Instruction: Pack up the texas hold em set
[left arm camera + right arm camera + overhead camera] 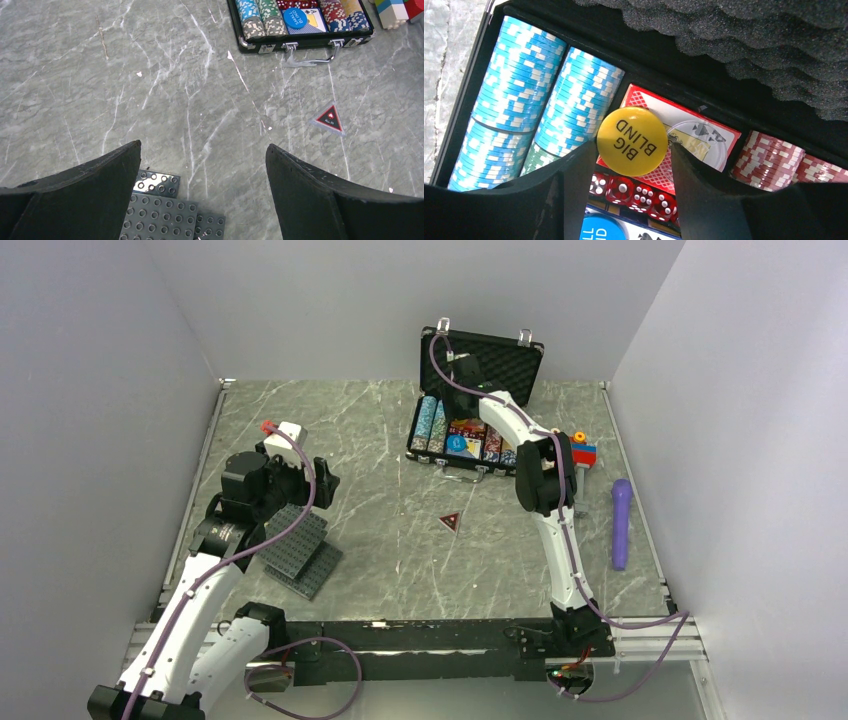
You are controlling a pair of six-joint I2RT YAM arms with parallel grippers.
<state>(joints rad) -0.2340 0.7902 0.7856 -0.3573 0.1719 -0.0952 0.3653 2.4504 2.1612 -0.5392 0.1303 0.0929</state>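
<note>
Right wrist view is showing the right gripper (633, 150) pinching a round yellow plastic button (632, 141) marked BIG BLIND by its rim, one finger closing on each side of it. It is hanging inside the open black rectangular briefcase (440, 458), over the red-backed card deck (646, 100) in the middle compartment. The small translucent red dice (634, 192) are lying just below in that view, and the rows of light-blue chips (519, 80) are stacked to one side. The grey egg-crate foam lining (749, 45) of the raised lid is standing close behind.

The step in hand is looking like the placing of this button. To do it well, the gripper should be lowering until the disc is lying nearly flat on the deck before the fingers are letting go, since a disc dropped on edge is likely to roll onto the chips or dice. The wrist should be steering clear of the lid foam on the way down.

Left gripper (202, 150) is hovering with its fingers spread wide and holding nothing, above the marble-patterned tabletop (150, 75) and near the dark grey studded building plates (165, 212). A red triangular button (329, 119) marked ALL IN is lying on the table in front of the case, not yet packed.
</note>
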